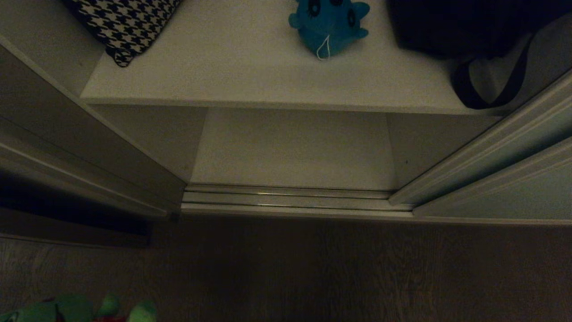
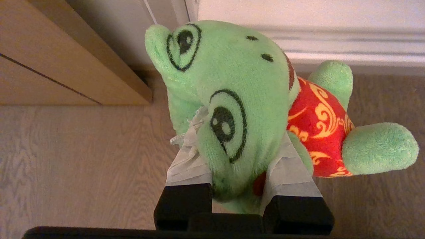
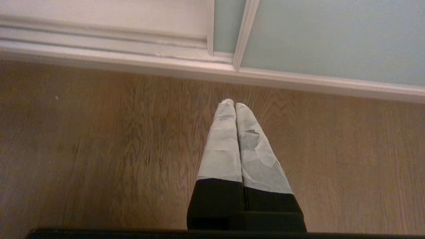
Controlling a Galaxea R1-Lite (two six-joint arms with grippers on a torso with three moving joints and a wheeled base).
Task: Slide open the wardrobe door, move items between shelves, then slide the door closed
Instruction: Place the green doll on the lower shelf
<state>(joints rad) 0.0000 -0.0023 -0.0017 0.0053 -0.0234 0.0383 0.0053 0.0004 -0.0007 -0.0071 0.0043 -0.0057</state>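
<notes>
Head view looks down into the open wardrobe: the sliding wardrobe door (image 1: pixel 505 179) is pushed off to my right, its pale grey-green panel edged in light metal. On the upper shelf (image 1: pixel 250 76) I see the blue plush toy (image 1: pixel 329 24) sitting near the middle, between a houndstooth cushion (image 1: pixel 127 24) on the left and a black strapped bag (image 1: pixel 469 36) on the right. The lower shelf (image 1: pixel 292 150) sits below it, just behind the floor track (image 1: pixel 290 199).

My left gripper (image 2: pixel 244 166) hangs low over the wooden floor (image 3: pixel 99 149) — its taped fingers are clamped on the head of the green plush toy (image 2: pixel 239 99), red shirt turned toward the wrist camera. That toy just peeks into the head view's bottom-left corner.

My right gripper (image 3: pixel 235 106) hangs over the floor near the door's bottom rail, fingers pressed together, holding nothing.
</notes>
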